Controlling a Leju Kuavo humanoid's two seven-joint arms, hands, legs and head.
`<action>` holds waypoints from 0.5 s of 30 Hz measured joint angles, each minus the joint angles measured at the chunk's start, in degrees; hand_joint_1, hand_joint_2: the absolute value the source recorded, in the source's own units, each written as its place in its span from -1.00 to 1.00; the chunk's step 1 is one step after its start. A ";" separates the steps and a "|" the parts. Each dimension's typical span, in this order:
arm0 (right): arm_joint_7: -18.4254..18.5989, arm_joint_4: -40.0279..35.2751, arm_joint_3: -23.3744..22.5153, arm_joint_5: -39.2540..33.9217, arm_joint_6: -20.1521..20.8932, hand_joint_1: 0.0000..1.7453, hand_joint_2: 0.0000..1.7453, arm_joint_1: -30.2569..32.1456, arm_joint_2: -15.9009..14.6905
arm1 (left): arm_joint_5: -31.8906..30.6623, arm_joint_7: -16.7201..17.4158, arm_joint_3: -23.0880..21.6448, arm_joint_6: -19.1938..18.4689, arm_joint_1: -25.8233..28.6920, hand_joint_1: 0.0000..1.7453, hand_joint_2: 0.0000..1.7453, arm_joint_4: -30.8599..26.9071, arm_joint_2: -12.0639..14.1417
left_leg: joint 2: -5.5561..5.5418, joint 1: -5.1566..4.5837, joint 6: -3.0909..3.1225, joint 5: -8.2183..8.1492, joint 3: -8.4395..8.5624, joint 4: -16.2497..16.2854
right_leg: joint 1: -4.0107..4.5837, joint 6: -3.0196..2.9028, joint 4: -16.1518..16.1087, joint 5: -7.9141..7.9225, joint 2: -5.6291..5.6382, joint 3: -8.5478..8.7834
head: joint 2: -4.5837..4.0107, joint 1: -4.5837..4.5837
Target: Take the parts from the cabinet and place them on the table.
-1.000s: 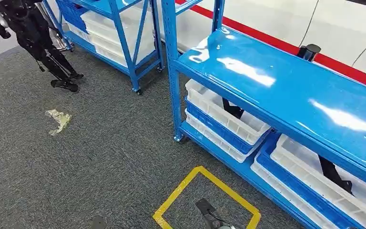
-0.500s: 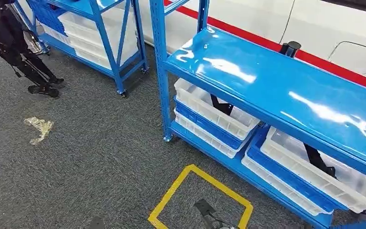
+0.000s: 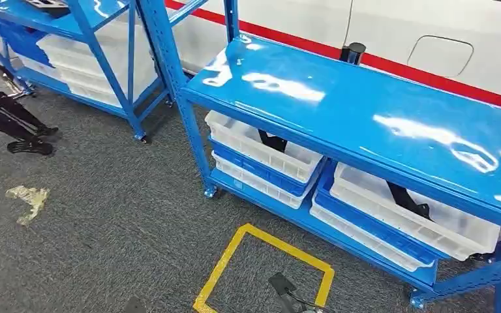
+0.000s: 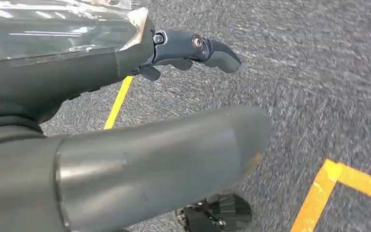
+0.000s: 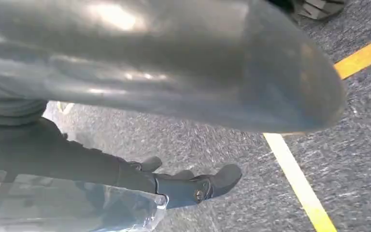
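A blue rack (image 3: 365,111) stands ahead in the head view, its glossy top shelf bare. Under that shelf sit white bins on blue trays. The left bin (image 3: 248,140) holds a black part (image 3: 271,140). Another black part (image 3: 404,195) lies in the right bin (image 3: 378,212). My left hand (image 4: 77,77) hangs over the grey carpet with its fingers (image 4: 193,46) stretched out, apart from the thumb (image 4: 164,159), and holds nothing. My right hand (image 5: 77,159) hangs the same way, fingers (image 5: 193,188) straight, thumb (image 5: 174,72) apart. Shiny clear film shows at both palms.
A second blue rack (image 3: 72,26) with white bins stands at the back left. Dark legs (image 3: 6,124) stand beside it. A crumpled scrap (image 3: 29,199) lies on the carpet. A yellow taped square (image 3: 264,267) marks the floor before the rack. Behind is a white body with a red stripe (image 3: 430,68).
The whole picture has slid left as the camera turned right. More of the near rack and its right bin now shows. Nothing on the shelves has moved.
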 joint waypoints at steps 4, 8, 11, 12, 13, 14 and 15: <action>0.00 0.00 -0.33 0.04 0.00 -1.00 -1.00 0.24 -0.04 | 0.04 -0.02 0.02 0.00 0.14 -1.00 -1.00 0.02 0.00 | -0.17 0.25 0.15 4.24 0.28 -2.24 | 0.13 0.05 0.14 0.00 2.07 0.19 | -0.02 -0.02; -0.02 0.00 -0.42 0.35 0.00 -1.00 -1.00 0.07 0.04 | 0.09 -0.09 0.02 0.02 0.10 -1.00 -1.00 0.02 0.20 | -2.89 0.44 0.53 7.61 5.43 -13.17 | 0.65 0.92 0.48 0.01 3.63 -0.29 | 0.00 0.13; -0.02 0.00 -0.63 0.46 0.00 -1.00 -1.00 0.25 0.00 | 0.15 -0.22 0.02 0.02 -0.01 -1.00 -1.00 0.02 0.09 | -1.84 0.26 1.90 8.13 5.94 -13.68 | 0.66 2.18 0.11 0.29 4.50 -1.02 | 0.00 0.00; -0.02 0.00 -0.74 0.57 0.00 -1.00 -1.00 0.28 0.00 | 0.15 -0.26 0.04 0.04 -0.06 -1.00 -1.00 0.00 0.07 | -1.26 0.24 2.23 8.40 6.09 -13.99 | 0.43 2.24 1.18 -0.16 2.54 -1.13 | -0.02 0.07; -0.04 0.00 -0.79 0.66 0.00 -1.00 -1.00 0.21 0.00 | 0.18 -0.31 0.04 0.09 -0.03 -1.00 -1.00 0.02 0.04 | -0.90 0.23 2.69 8.50 6.08 -14.00 | 0.60 1.98 3.99 -1.76 0.88 -2.58 | 0.00 0.29; -0.09 0.00 -0.81 0.88 0.00 -1.00 -1.00 0.11 0.02 | 0.31 -0.33 0.04 0.15 0.08 -1.00 -1.00 0.02 0.07 | -0.29 0.15 2.77 8.50 6.03 -13.99 | 0.57 1.72 8.46 -3.76 0.47 -4.74 | 0.00 0.33; -0.09 0.00 -0.83 0.98 0.00 -1.00 -1.00 0.12 0.02 | 0.63 -0.37 0.07 0.22 0.16 -1.00 -1.00 0.04 0.07 | 0.28 0.08 2.81 8.47 5.98 -13.98 | 0.55 1.62 13.07 -5.43 0.37 -7.01 | 0.00 0.29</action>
